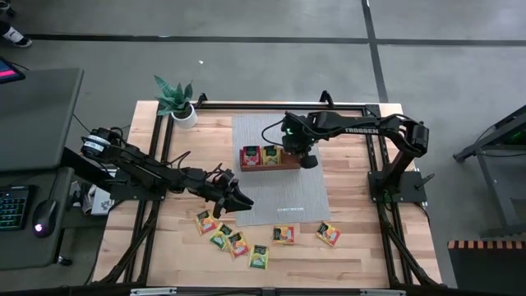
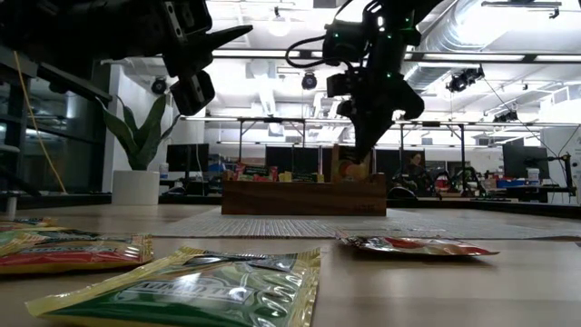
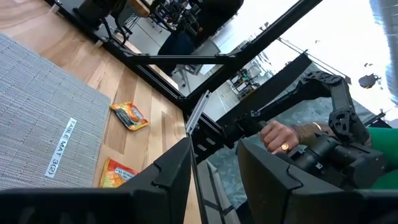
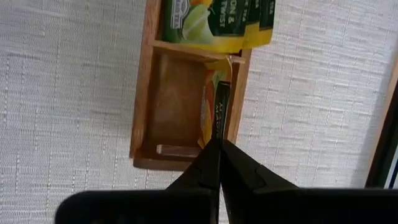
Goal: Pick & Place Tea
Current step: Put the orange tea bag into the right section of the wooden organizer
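While a pale butcher-block bench [image 1: 353,263] carries everything, a grey woven mat [image 1: 279,177] labelled "TABLE MAT" is laid over its middle, and a wooden three-compartment tray [image 1: 269,164] is set on that mat. Red and yellow-green tea packets are stood in two of the compartments. The right tool [image 4: 217,146] is held over the end compartment, its fingers clenched edge-on upon an orange-yellow tea packet [image 4: 208,106] that is lowered inside against the tray's wall. The left tool [image 1: 234,200] is poised above the mat's near-left corner; its fingers are seen somewhat parted, and nothing is gripped.

Loose tea packets [image 1: 234,241] are scattered on bare wood along the bench's front edge, two of them [image 1: 306,234] lying just off the mat's front border. A potted plant [image 1: 177,103] in a white pot is placed at the far left corner. Black frame rails are run along the bench's sides. Beyond, a grey concrete floor, desks with monitors, ceiling ducts and strip lights are visible, and a person's hand [image 3: 278,135] wearing a ring is seen resting on another arm rig.
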Tool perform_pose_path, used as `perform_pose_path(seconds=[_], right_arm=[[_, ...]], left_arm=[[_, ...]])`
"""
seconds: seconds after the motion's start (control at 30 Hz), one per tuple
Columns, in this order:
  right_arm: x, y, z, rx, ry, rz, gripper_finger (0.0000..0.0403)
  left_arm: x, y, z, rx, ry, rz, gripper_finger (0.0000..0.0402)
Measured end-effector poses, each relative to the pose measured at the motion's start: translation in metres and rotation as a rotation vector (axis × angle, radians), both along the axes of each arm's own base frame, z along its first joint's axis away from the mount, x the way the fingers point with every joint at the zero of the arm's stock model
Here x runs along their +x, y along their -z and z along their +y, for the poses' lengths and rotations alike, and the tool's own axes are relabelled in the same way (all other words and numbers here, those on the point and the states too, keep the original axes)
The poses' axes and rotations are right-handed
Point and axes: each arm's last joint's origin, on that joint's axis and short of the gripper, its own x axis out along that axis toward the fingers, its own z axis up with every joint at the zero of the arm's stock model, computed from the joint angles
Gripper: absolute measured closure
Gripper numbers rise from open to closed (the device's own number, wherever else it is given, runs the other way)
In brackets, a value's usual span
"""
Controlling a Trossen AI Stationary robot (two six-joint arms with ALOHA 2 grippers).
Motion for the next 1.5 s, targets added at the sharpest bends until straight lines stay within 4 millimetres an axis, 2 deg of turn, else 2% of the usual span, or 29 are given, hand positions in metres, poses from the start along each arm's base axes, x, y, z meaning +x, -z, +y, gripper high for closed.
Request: perform_pose_path(seconds=[0.57,1.03,1.2,1.5], right_arm=[[0.0029,-0.0011,-0.0002,0.021,-0.008,-0.040,0.0400],[0.0020,-0.0009,-0.0011,-0.012,0.006,-0.023,0.0361],[0.0018,-0.0010,-0.0016,-0.015,0.051,-0.024,0.0334],[-0.0023,-0.0091,-0.0025,-0.085,0.130,-0.033,0.0253]], left_arm=[[0.0000,-0.0001,0.0000,-0.007,0.000,0.002,0.0270],[-0.0001,-0.0001,-0.0003,-0.007,0.008,0.002,0.0270],[-0.0001,-0.0001,-0.0003,-0.007,0.009,0.002,0.0270],[-0.0001,0.0000,-0.0003,-0.007,0.011,0.003,0.0270]])
